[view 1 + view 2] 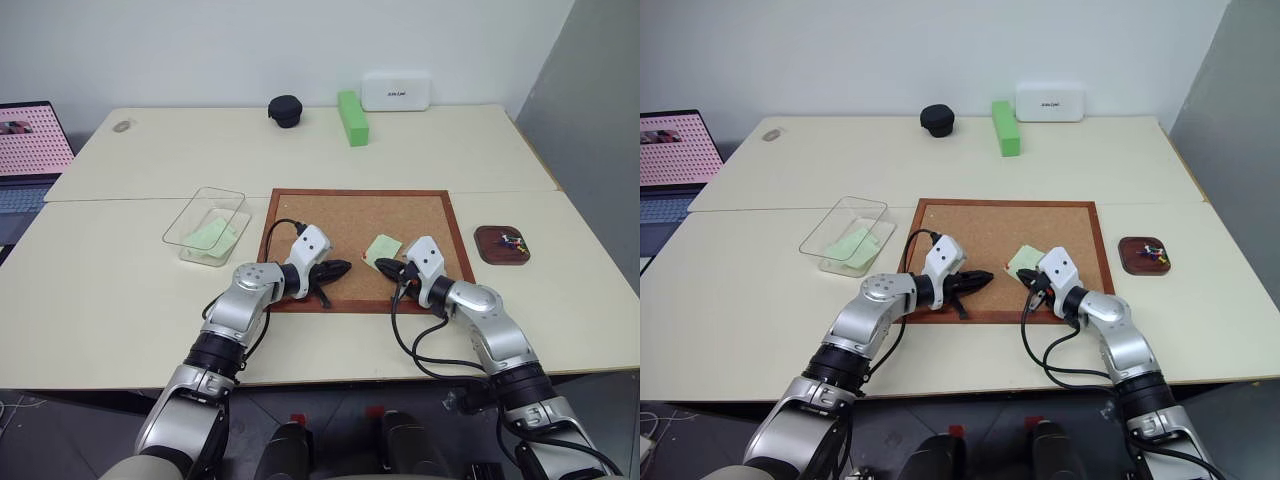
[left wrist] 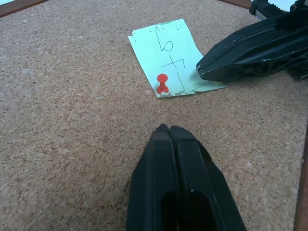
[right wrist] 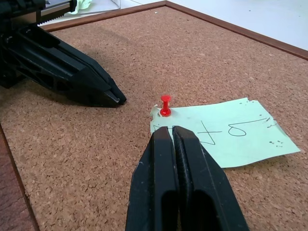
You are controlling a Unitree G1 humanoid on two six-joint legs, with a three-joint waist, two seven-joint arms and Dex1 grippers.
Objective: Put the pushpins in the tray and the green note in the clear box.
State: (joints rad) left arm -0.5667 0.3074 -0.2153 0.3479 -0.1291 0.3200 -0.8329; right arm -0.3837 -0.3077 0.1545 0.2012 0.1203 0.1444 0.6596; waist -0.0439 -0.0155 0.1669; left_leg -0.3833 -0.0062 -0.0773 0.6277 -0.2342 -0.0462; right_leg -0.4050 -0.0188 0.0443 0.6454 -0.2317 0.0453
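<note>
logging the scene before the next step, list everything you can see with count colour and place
cork board: one, brown with wood frame, table middle
green note: one, pale green, pinned on cork board by right gripper
red pushpin: one, red, stuck in note corner
clear box: one, transparent, left of the board, green paper inside
tray: one, reddish-brown, right of the board
pushpins: several, multicoloured, in tray
green block: one, bright green, far side
white box: one, far edge
black object: one, far side
laptop: one, far left
left gripper: fingers shut, over board
right gripper: fingers shut, at the note's edge
</note>
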